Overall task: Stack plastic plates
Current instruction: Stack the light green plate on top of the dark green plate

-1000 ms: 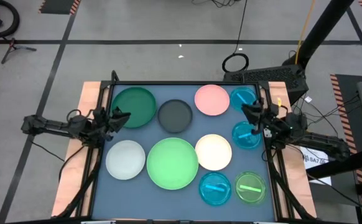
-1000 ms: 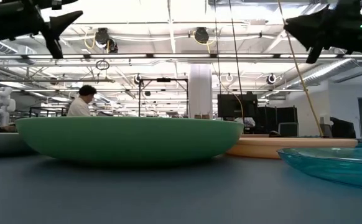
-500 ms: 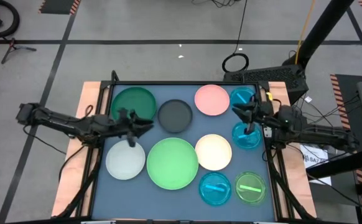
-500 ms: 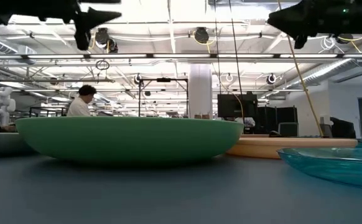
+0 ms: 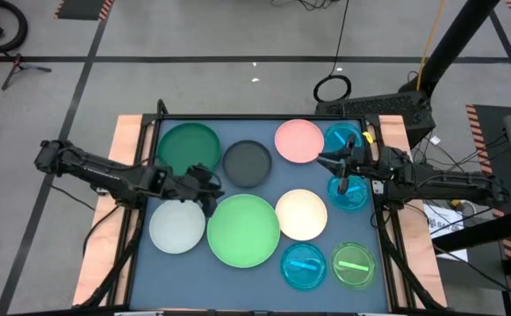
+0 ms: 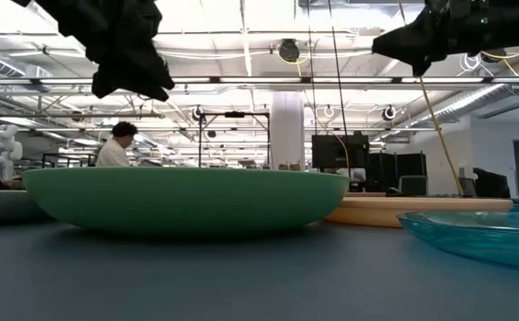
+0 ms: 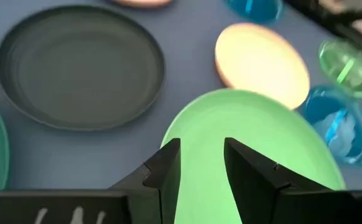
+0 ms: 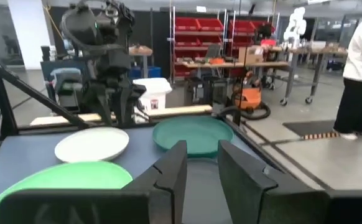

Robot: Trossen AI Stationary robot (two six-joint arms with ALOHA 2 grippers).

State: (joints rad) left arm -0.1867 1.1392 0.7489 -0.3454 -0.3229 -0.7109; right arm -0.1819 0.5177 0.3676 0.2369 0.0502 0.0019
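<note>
Smooth matt plastic plates — the light green one (image 5: 243, 230), the grey one (image 5: 247, 163); the blue ones (image 5: 304, 266) glossy, see-through. Worktop (image 5: 216, 279) matt blue-grey — wood edges.

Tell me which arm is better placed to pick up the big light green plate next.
Probably the left. The left gripper hangs open right at the light green plate rim, while the right gripper is over by the blue plates.

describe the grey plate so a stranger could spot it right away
Start at the big light green plate in the middle of the table. Just behind it, in the far row, sits the grey plate, between the dark green plate and the pink plate. It is the only dark, colourless one.
</note>
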